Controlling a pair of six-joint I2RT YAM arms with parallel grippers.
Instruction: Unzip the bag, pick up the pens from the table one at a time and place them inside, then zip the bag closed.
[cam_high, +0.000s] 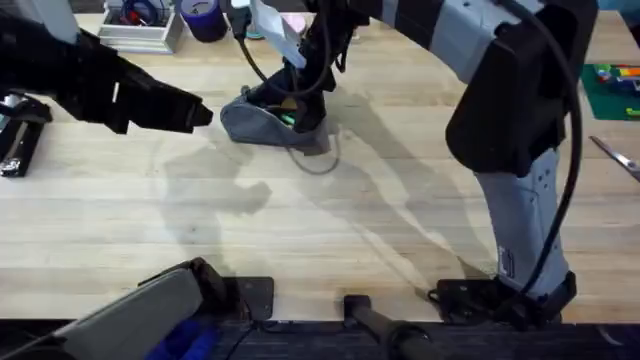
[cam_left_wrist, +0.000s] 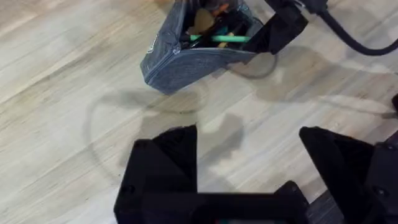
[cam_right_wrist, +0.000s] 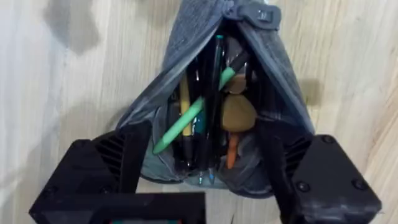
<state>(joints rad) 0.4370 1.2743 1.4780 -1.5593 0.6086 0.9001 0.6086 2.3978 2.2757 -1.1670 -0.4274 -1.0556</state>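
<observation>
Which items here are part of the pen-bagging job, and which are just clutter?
Job:
bag, unzipped
green pen, inside the bag
black pen, inside the bag
right gripper, open around the bag's mouth
left gripper, open, beside the bag

Lying about:
scissors
dark blue cup
green mat

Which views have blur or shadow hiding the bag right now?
Overhead: both arms loom dark and blurred, the right arm covering part of the bag; soft arm shadows cross the table. Left wrist: bag sharp, own fingers blurred. Right wrist: bag's inside shadowed, green pen clear.
</observation>
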